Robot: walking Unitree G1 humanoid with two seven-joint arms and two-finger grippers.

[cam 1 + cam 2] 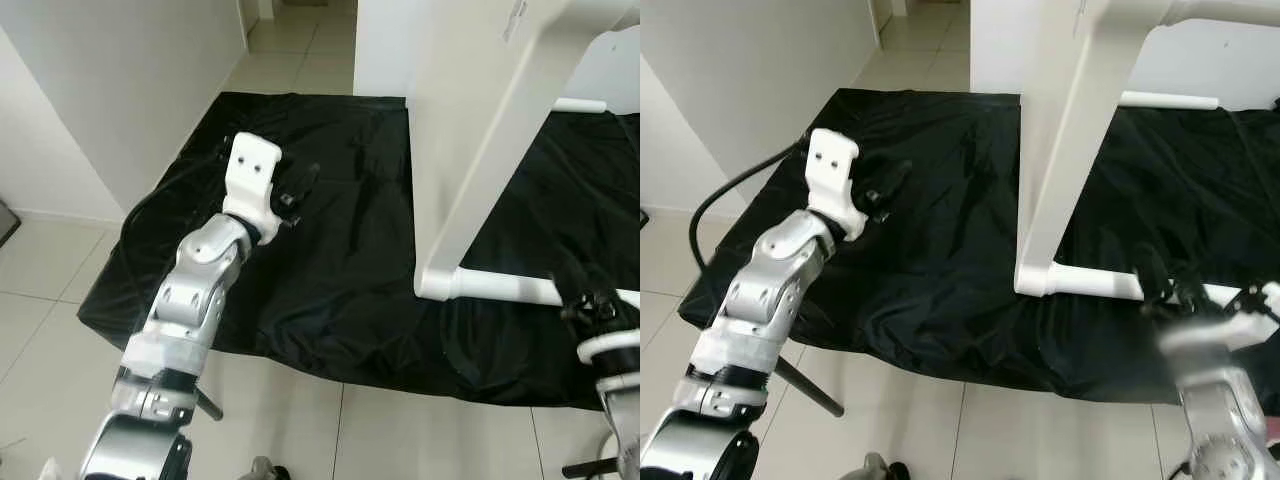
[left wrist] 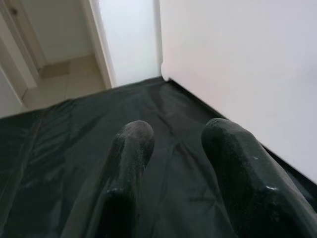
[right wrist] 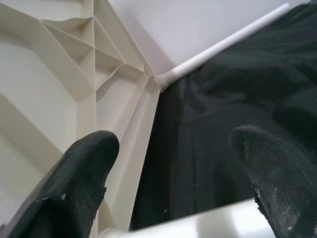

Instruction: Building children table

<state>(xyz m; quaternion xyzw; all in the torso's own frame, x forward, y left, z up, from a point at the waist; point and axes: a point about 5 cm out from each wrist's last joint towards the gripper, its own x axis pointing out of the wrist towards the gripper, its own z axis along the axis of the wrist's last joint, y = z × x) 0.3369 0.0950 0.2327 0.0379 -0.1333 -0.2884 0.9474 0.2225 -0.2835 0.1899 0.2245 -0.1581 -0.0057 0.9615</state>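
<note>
**White table frame on its side on the black sheet, both grippers empty**

Table (image 1: 480, 150): white plastic, lying tipped on the black sheet (image 1: 330, 260). Broad flat panel stands up at the back. The panel's thick edge slopes down from upper right to a rounded corner on the sheet, roughly centre of the head views. From that corner a round white tube (image 1: 505, 288) runs along the sheet toward the robot's right. A second thin tube (image 1: 1168, 100) shows further back, near the far end of the panel.

Right wrist view shows the underside of the panel (image 3: 74, 64): cream-white, moulded ribs forming triangular and boxy cells, ribs converging on a socket where a tube (image 3: 223, 44) plugs in. Another piece of white tube (image 3: 198, 223) crosses close under the fingers.

Right gripper (image 1: 592, 300): low right, directly over the floor-level tube, near its right end. Fingers (image 3: 79, 178) spread wide either side of it, nothing clamped. Contact with the tube: can't tell.

Left gripper (image 1: 298, 185): arm stretched forward over the left part of the sheet, well apart from the table top. Fingers (image 2: 129, 168) parted with a clear gap, nothing between them, pointing along the sheet toward the white wall (image 2: 237, 64).

Sheet is wrinkled, glossy, spread over pale floor tiles (image 1: 60, 300). A black cable (image 1: 725, 195) loops by the left arm.
</note>
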